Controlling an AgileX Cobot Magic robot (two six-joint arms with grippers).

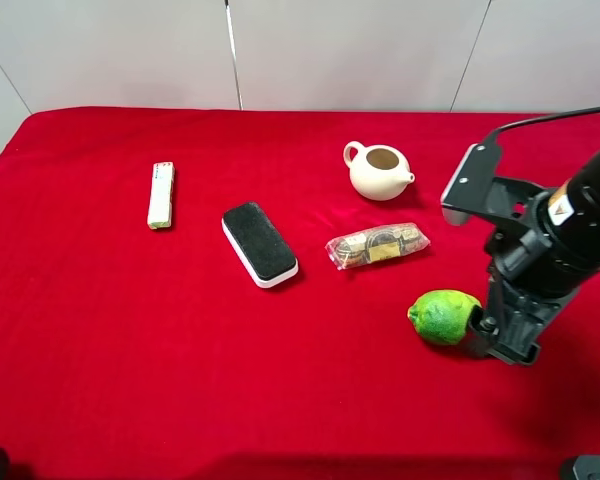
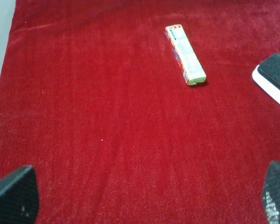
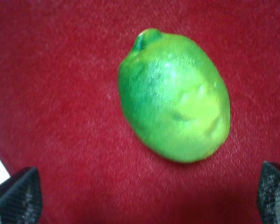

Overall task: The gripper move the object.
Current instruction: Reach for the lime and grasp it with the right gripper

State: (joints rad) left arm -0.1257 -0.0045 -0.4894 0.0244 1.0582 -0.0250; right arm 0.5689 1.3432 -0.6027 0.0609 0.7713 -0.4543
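The right claw (image 1: 500,340) is hanging spread wide at the lower right of the high view, gripping nothing. The lime (image 1: 443,316) is lying on the red worktop (image 1: 130,330) just left of the claw, ahead of its open fingers. The left claw (image 2: 140,200) is gaping too. A teapot (image 1: 379,171) is sitting farther up the frame.

Bright, even overhead light on the red counter (image 1: 130,350) — shadows short, soft. Exterior and left wrist views fairly sharp. Right wrist view blurry — green fruit (image 3: 175,93) soft-edged, faint glare on its skin, corners darker.
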